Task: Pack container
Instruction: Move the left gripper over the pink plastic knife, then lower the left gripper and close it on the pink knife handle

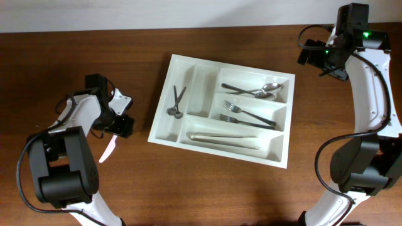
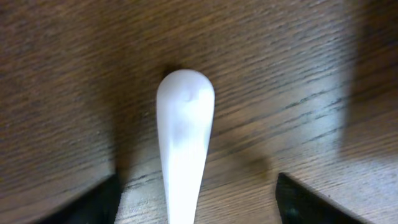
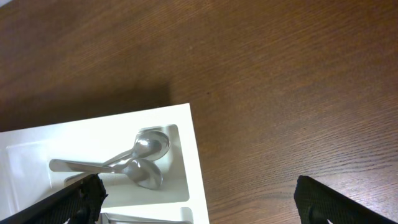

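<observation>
The container (image 1: 164,123) is a white cutlery tray at the table's middle. It holds two small dark spoons (image 1: 176,102), two metal spoons (image 1: 257,91), forks (image 1: 248,115) and a long pale utensil (image 1: 223,138). A white plastic utensil (image 1: 107,150) lies on the wood to its left. My left gripper (image 1: 117,127) stands low over it. In the left wrist view the white utensil (image 2: 185,143) lies between the fingers, with bare wood on both sides, so the left gripper (image 2: 196,205) is open. My right gripper (image 1: 317,56) hangs open beyond the tray's far right corner, holding nothing.
In the right wrist view the right gripper (image 3: 208,202) straddles the container's corner (image 3: 196,168), with the two spoons (image 3: 140,163) above its left finger. Brown wooden table (image 1: 251,194) surrounds the tray. Both arm bases stand at the front corners.
</observation>
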Controlling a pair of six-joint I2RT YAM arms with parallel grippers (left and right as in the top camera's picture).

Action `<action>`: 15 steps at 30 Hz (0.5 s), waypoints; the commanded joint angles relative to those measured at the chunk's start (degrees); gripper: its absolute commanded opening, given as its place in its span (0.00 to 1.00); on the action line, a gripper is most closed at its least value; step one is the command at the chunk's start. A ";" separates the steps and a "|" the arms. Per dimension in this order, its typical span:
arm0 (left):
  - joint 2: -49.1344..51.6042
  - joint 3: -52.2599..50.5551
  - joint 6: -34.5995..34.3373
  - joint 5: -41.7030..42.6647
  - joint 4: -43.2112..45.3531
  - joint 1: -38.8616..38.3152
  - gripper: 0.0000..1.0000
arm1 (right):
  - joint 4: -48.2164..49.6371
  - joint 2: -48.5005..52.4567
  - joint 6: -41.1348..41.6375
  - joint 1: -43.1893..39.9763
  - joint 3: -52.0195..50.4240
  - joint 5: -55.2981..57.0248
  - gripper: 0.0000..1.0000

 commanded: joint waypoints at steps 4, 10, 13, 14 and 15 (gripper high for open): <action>1.29 -0.26 0.02 4.74 -0.09 0.11 0.53 | -0.04 0.11 0.50 -0.09 0.90 0.72 0.99; 1.29 -0.26 0.02 4.72 -0.24 0.11 0.36 | -0.04 0.11 0.50 -0.09 0.90 0.72 0.99; 1.29 -0.26 0.02 4.70 -0.20 0.11 0.22 | -0.04 0.11 0.50 -0.09 0.90 0.72 0.99; 1.29 -0.26 0.02 4.70 -0.04 0.11 0.19 | -0.04 0.11 0.52 -0.09 0.90 0.72 0.99; 1.29 -0.26 0.02 4.70 0.07 0.11 0.18 | -0.04 0.11 0.52 -0.09 0.90 0.72 0.99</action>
